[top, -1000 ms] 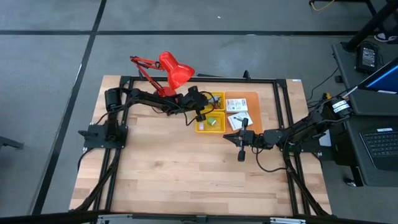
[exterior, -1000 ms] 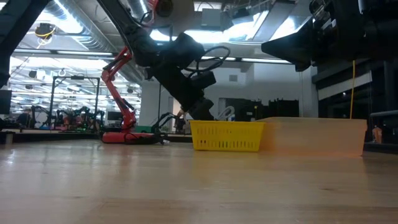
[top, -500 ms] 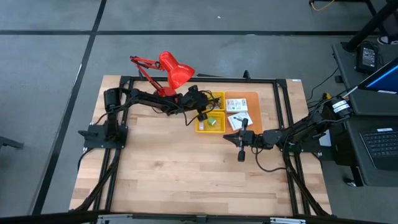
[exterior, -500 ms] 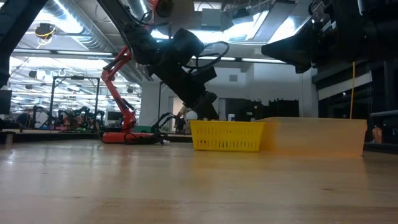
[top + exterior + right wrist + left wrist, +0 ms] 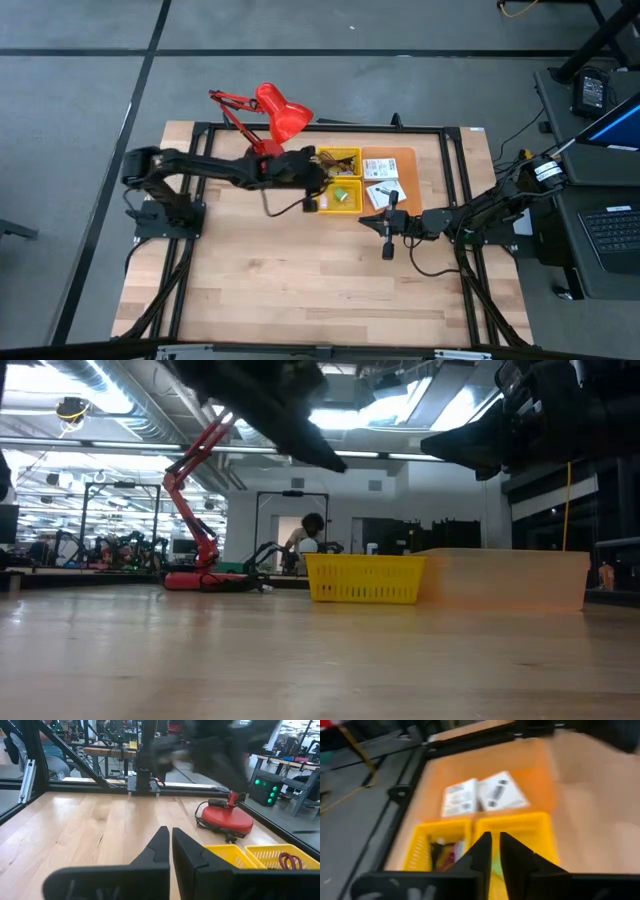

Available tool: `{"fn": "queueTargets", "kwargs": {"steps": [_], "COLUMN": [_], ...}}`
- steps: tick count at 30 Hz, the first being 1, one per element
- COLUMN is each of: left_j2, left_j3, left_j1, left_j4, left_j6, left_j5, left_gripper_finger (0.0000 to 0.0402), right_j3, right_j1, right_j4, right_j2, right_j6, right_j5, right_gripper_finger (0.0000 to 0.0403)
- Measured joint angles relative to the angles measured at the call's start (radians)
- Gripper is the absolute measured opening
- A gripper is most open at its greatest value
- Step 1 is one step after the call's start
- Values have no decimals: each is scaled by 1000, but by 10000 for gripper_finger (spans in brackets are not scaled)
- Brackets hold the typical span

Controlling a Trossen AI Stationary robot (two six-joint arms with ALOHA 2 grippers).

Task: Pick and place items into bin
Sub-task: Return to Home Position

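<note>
Holds the left gripper (image 5: pixel 494 840) pinched shut on nothing, lifted at the 9 o'clock edge of the two yellow bins (image 5: pixel 358 180), probably to clear their walls on the way home. Parks the right gripper (image 5: pixel 170 833), likewise closed and empty, at 5 o'clock of the bins, out of the way. Shows cords (image 5: pixel 440 854) in the 12 o'clock bin, a green piece (image 5: pixel 341 196) in the 6 o'clock one, and white packets (image 5: pixel 379 168) on the orange tray (image 5: pixel 405 158) at 3 o'clock. Looks done with sorting.
</note>
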Motion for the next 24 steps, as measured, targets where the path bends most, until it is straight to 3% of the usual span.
{"fn": "queueTargets", "kwargs": {"steps": [4,9,15,24], "left_j2": [-111,-259,-456,-792], "left_j3": [-138,-369,-593,-805], "left_j1": [-30,-75,-88,-22], "left_j4": [41,240,462,484], "left_j6": [-57,-128,-115,-155], "left_j5": [16,-54,-36,-1], "left_gripper_finger": [5,3,3,3], "right_j3": [0,1,1,1], "right_j1": [0,0,0,-23], "right_j4": [-2,-47,-44,10], "right_j2": [0,0,0,-1], "right_j6": [4,10,28,21], "right_j5": [0,0,0,1], "right_gripper_finger": [5,5,5,5]}}
